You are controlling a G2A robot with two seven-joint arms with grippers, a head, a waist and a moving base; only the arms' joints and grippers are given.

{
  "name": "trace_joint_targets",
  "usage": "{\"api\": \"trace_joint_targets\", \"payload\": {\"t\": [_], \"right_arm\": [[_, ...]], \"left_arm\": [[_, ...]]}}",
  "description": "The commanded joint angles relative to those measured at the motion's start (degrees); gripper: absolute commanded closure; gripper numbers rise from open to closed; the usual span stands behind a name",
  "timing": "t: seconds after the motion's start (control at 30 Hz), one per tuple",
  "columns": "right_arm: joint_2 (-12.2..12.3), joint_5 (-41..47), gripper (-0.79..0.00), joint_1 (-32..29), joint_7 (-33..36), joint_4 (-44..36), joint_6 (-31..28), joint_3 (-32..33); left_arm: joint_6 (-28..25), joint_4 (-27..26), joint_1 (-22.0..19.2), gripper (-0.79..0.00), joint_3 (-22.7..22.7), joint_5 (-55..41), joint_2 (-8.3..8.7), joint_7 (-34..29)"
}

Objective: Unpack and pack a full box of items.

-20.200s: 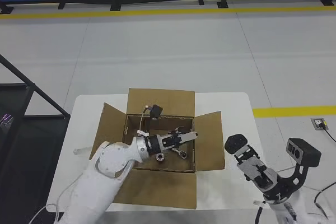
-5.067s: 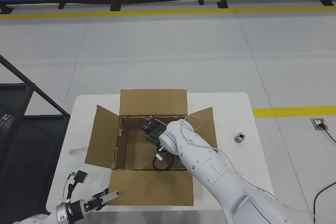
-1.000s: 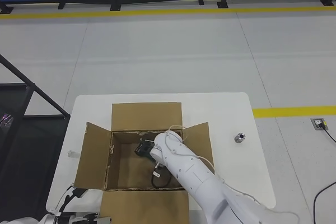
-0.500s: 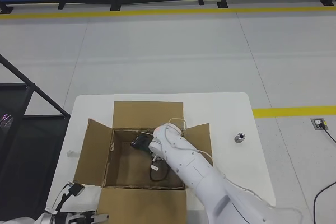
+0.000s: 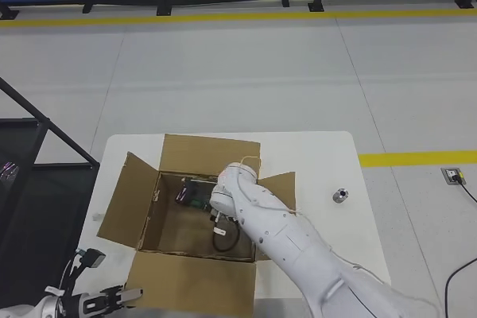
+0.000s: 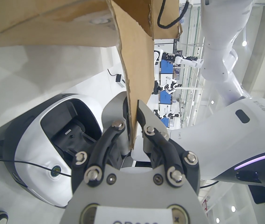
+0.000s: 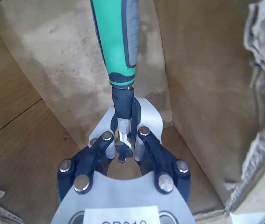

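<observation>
An open cardboard box (image 5: 211, 151) sits skewed on the white table (image 5: 326, 151). My right arm reaches down into it, and my right gripper (image 7: 124, 123) is shut on the metal shank of a green-handled tool (image 7: 116, 31). The handle points toward the box's inner wall (image 7: 60, 54). From above, the tool (image 5: 189, 193) lies in the box's far left part. At the table's near left corner, my left gripper (image 6: 133, 127) is shut on the edge of the box's near flap (image 6: 137, 71), also visible from the top as left gripper (image 5: 127, 296) and flap (image 5: 195, 278).
A black cable (image 5: 222, 238) hangs in a loop from my right arm's wrist. A small metal cylinder (image 5: 339, 194) stands on the table right of the box. The box's side flaps are spread outward, and a torn cardboard edge (image 7: 260, 47) is near the right gripper.
The box has swung and shifted left, its near flap drawn toward the near left corner by my left gripper. My right gripper has closed on the green tool inside the box.
</observation>
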Motion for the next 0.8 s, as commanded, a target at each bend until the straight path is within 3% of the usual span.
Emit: {"api": "trace_joint_targets", "payload": {"t": [0.0,0.2,0.27,0.53,0.7,0.73,0.77], "right_arm": [[1.7,-1.4,0.000,-3.4,2.3,-8.2,0.9,2.0],[7.4,-6.5,0.000,-19.2,10.9,-37.4,1.3,11.3],[8.4,-7.3,0.000,-23.0,13.0,-43.3,1.0,13.5],[8.4,-7.3,0.000,-23.0,13.0,-43.3,1.0,13.5],[8.7,-8.2,0.000,-23.4,9.2,-44.6,1.5,13.9],[8.8,-7.9,0.000,-23.6,8.5,-45.7,1.6,14.5],[9.0,-7.7,0.000,-24.0,8.0,-47.1,1.8,15.4]], "left_arm": [[-0.1,0.1,-0.1,0.000,0.2,-0.1,-0.05,0.1],[-0.1,1.0,-1.1,0.000,1.3,0.2,-0.41,1.4],[0.2,1.1,-1.6,0.000,1.8,0.5,-0.55,2.0],[2.0,0.7,-3.7,0.000,4.2,2.3,-1.19,5.2],[2.2,0.1,-4.3,-0.006,5.0,3.1,-1.44,5.4],[2.3,0.2,-4.3,-0.222,5.0,3.0,-1.47,5.3],[2.3,0.3,-4.4,-0.348,5.0,3.0,-1.50,5.1]]}}
